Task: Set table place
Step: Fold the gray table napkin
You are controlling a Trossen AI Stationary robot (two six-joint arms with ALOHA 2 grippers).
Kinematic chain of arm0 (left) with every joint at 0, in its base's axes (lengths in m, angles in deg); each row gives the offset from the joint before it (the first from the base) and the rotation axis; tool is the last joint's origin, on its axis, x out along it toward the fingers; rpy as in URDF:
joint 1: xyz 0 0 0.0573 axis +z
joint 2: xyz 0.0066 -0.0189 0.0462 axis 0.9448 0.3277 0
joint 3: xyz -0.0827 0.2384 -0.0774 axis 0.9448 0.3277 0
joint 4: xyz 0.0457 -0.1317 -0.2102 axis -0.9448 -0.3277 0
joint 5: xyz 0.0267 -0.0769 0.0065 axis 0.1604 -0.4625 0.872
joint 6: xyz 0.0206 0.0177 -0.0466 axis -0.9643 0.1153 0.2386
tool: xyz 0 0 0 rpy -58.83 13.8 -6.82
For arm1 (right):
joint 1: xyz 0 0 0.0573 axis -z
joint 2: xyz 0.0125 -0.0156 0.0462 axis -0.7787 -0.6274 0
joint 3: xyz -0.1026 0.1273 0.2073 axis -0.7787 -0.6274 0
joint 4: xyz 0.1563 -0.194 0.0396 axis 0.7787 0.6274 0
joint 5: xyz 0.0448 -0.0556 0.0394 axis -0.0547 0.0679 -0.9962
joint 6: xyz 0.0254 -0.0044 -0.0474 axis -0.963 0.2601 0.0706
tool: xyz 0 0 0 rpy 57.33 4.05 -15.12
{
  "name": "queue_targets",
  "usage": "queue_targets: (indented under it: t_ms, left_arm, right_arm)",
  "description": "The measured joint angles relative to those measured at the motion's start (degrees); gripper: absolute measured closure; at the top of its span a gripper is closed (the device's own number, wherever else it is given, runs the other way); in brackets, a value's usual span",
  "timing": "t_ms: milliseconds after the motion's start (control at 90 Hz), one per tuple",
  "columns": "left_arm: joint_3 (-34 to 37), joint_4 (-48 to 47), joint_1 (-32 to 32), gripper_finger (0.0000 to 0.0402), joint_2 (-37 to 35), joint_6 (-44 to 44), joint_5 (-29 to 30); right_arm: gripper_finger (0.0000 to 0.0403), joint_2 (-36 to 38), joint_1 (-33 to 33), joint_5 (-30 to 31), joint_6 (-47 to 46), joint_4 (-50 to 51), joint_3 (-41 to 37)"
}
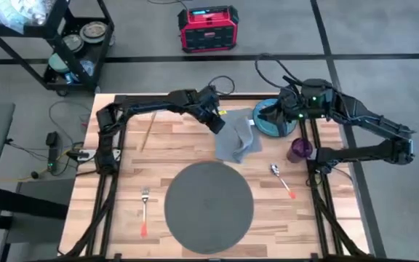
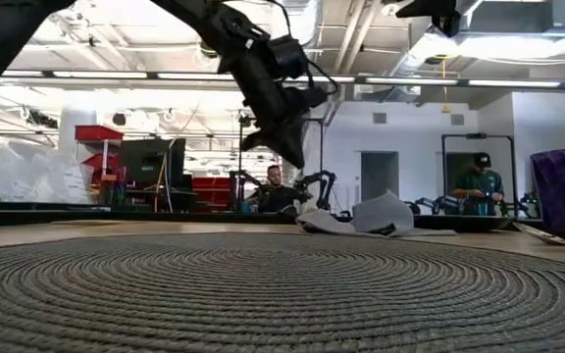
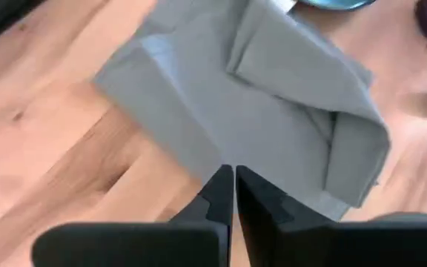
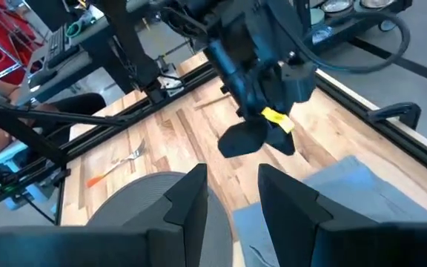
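The round placemat (image 1: 209, 206) lies empty; my left pincer (image 1: 217, 124), pressed together, hovers beside the crumpled napkin (image 1: 238, 137), nearer than my spread right pincer (image 1: 281, 116).

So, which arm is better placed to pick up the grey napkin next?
The left arm. Its gripper hangs right at the napkin, fingers shut. The right gripper is open above the teal plate, at the napkin's far corner, better placed for the plate than for the napkin.
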Motion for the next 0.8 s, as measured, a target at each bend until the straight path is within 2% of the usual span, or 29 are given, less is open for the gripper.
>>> queue_targets:
  t_ms: [100, 222, 378, 489, 800]
  left_arm:
    - [0.02, 0.52, -0.02, 0.0379, 2.16, 0.35, -2.92]
    - [0.02, 4.04, -0.87, 0.0327, 4.46, 2.29, -6.18]
    - [0.05, 7.35, -1.14, 0.0251, 4.74, 3.10, -4.99]
    - [0.00, 6.31, -0.37, 0.0212, 4.67, 3.13, -3.97]
    - [0.00, 6.82, -1.49, 0.0197, 10.14, 4.59, -5.05]
  right_arm:
    - [0.0291, 0.00, 0.00, 0.00, 0.00, -0.55, 0.00]
    - [0.0275, 0.00, 0.30, 0.02, 0.13, -0.20, 0.00]
    - [0.0244, 0.01, 1.56, 0.00, 0.11, 0.32, 0.00]
    - [0.0226, 0.00, 2.53, -0.02, -0.22, 0.98, 0.00]
    - [0.0212, 0.02, 4.56, -0.05, 0.14, 1.71, 0.00]
